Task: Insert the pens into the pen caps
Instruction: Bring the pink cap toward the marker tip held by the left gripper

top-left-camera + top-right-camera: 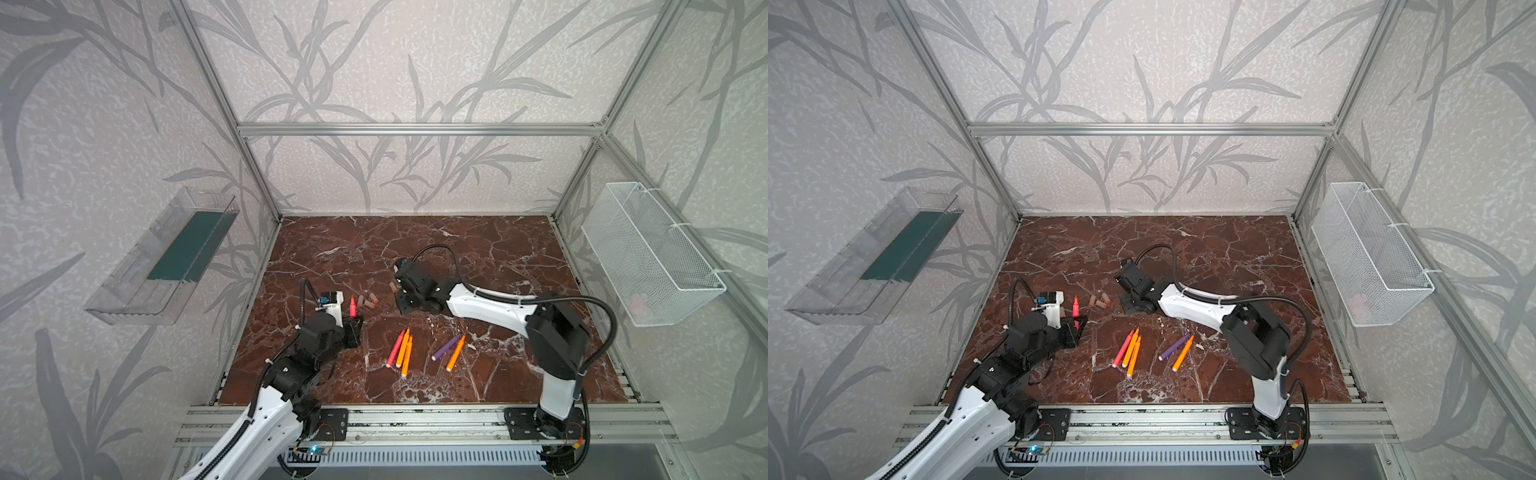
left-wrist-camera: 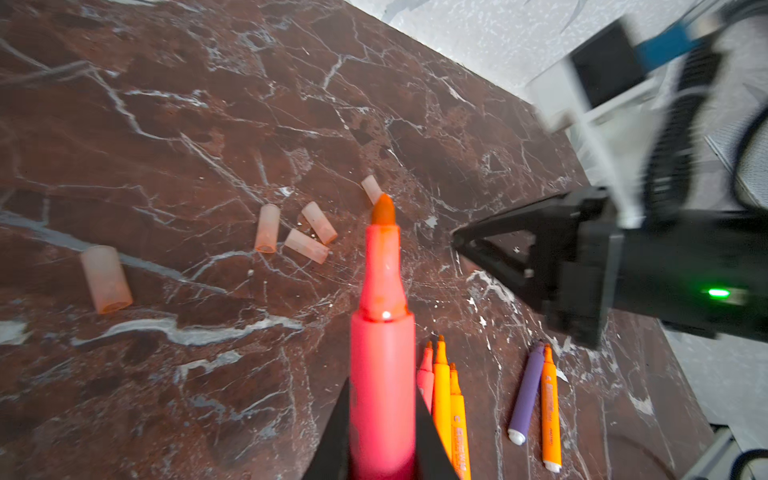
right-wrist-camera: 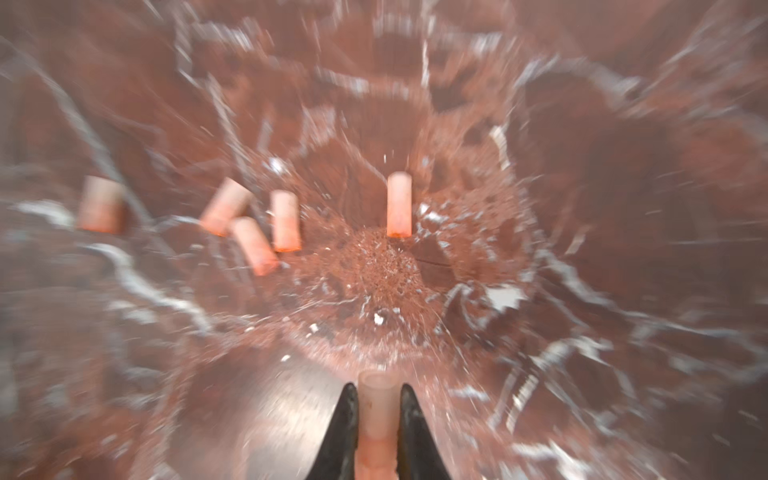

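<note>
Tabletop (image 1: pixel 498 257) of red-brown marble is carrying everything I am watching. My left gripper (image 2: pixel 384 419) is clamping tight on a pink-red pen (image 2: pixel 382 291), its tip sticking out toward the caps. My right gripper (image 3: pixel 376 419) is pinching one pen cap (image 3: pixel 376 390) between closed-in jaws. Five loose pens (image 1: pixel 402 351) are lying front-centre, and five loose caps (image 3: pixel 286 220) are lying near both grippers.
</note>
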Tool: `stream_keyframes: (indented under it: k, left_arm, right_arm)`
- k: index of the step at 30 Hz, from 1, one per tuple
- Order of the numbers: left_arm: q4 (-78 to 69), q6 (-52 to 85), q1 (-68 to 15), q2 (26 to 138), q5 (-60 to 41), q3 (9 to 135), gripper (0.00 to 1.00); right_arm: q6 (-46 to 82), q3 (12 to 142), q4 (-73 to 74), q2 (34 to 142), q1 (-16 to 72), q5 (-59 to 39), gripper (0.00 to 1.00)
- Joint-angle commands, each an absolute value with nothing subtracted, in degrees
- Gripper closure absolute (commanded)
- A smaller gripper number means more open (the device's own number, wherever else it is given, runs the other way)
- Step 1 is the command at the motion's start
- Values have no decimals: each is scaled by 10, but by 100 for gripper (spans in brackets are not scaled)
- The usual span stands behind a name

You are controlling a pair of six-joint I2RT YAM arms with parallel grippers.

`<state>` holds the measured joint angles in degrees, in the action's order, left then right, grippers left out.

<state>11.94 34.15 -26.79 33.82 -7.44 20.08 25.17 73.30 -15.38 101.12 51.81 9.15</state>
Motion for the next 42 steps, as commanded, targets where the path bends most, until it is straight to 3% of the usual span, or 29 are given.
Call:
stream_keyframes:
  k: [1, 5, 9, 20, 27, 34, 42]
  left_arm:
    - [60, 339, -293, 371, -121, 206, 100]
    - [32, 310, -417, 431, -29, 233, 100]
    - [-43, 298, -507, 502, -10, 247, 100]
    - [-267, 326, -577, 691, -84, 273, 100]
    - [-286, 333, -581, 742, -101, 297, 100]
    - [-289, 334, -583, 764, -111, 312, 100]
    - [-302, 337, -584, 767, -108, 309, 100]
  right_arm:
    - [279, 664, -98, 904, 519, 116, 94]
    - [302, 546, -24, 781, 515, 136, 94]
    - [337, 459, 2, 671, 495, 154, 94]
    - [431, 314, 70, 480, 469, 163, 94]
    - [455, 281, 172, 481, 469, 135, 94]
    - [459, 315, 232, 556, 469, 66, 98]
    - [481, 308, 282, 596, 470, 57, 99]
